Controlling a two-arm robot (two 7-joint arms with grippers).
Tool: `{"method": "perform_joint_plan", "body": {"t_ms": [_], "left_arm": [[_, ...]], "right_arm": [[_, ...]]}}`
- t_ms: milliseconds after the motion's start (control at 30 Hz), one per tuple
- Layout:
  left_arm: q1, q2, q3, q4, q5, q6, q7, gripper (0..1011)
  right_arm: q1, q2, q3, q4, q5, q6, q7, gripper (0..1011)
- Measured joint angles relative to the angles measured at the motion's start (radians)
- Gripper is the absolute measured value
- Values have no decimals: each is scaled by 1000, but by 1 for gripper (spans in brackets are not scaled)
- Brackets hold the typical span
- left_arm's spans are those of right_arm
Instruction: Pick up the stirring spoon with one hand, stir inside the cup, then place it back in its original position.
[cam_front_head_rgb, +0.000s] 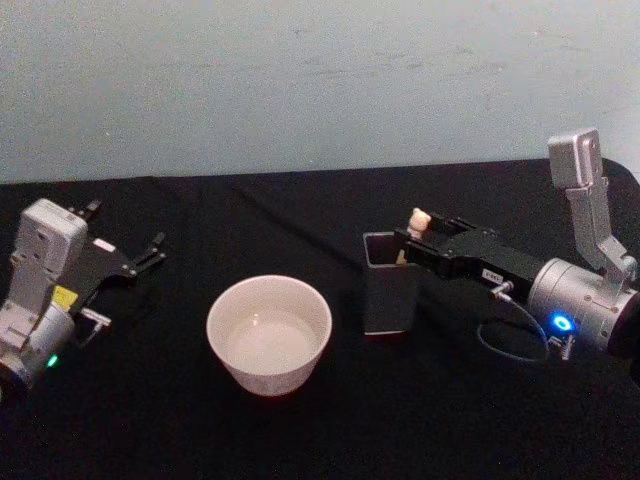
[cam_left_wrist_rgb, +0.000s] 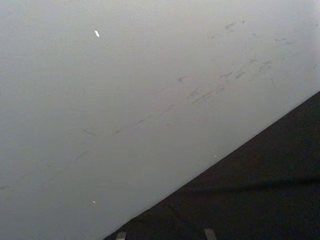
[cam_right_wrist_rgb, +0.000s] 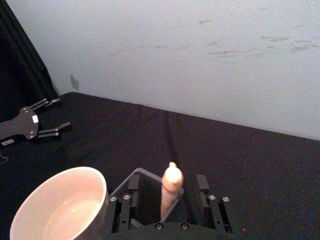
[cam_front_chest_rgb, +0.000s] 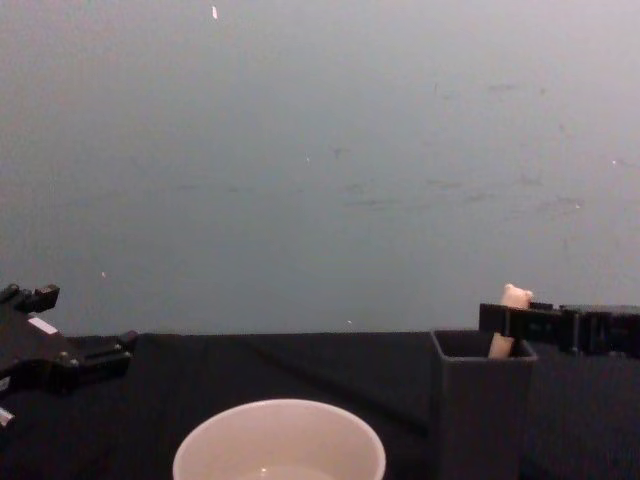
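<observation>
Black cloth (cam_front_head_rgb: 300, 440) covers the whole table and runs back to a pale grey-blue wall (cam_front_head_rgb: 320, 80) marked with faint dark scuffs.

At the far left, the left gripper (cam_front_head_rgb: 122, 232) sits low over the cloth. Its two thin black fingers are spread wide with nothing between them, and it is well apart from everything else.

Near the middle, toward the front, the cup (cam_front_head_rgb: 268, 383) stands upright on the cloth. It is wide, round and cream-white, with a thin smooth rim and a pale, glossy inside.

Just to its right, close but not touching, stands a dark grey square holder (cam_front_head_rgb: 390, 305), taller and narrower than the cup. The stirring spoon (cam_front_head_rgb: 420, 220) stands in the right side of the holder. Its beige handle and bear head rise above the rim, and its bowl is hidden inside.

The right gripper (cam_front_head_rgb: 420, 238) reaches in from the right, level with the top of the holder. Its black fingers sit parted on either side of the handle. The right wrist view shows a gap on each side of the handle, so they are not pinching it.
</observation>
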Motion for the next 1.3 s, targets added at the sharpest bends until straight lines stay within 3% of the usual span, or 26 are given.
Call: {"method": "perform_joint_plan", "body": {"t_ms": [367,533,767,867,967,1100,1300], "left_arm": [[0,0,0,0,0,0,0,1001],[0,0,0,0,0,0,0,1001],[0,0,0,0,0,0,0,1001],[0,0,0,0,0,0,0,1001],[0,0,0,0,0,0,0,1001],[0,0,0,0,0,0,0,1001],[0,0,0,0,0,0,0,1001]], "right_arm": [[-3,-4,7,-5,-4,-8,-7,993],[-9,-22,30,-14,-14,-33,-30,1000],[-14,-82,92,-14,-48,-116,-122,1000],[-13,-121,117,6,-103,-164,-215,1000],[-11,-141,118,28,-158,-189,-280,1000],[-10,-169,97,90,-269,-208,-384,1000],[-27,-184,64,164,-363,-194,-446,1000]]}}
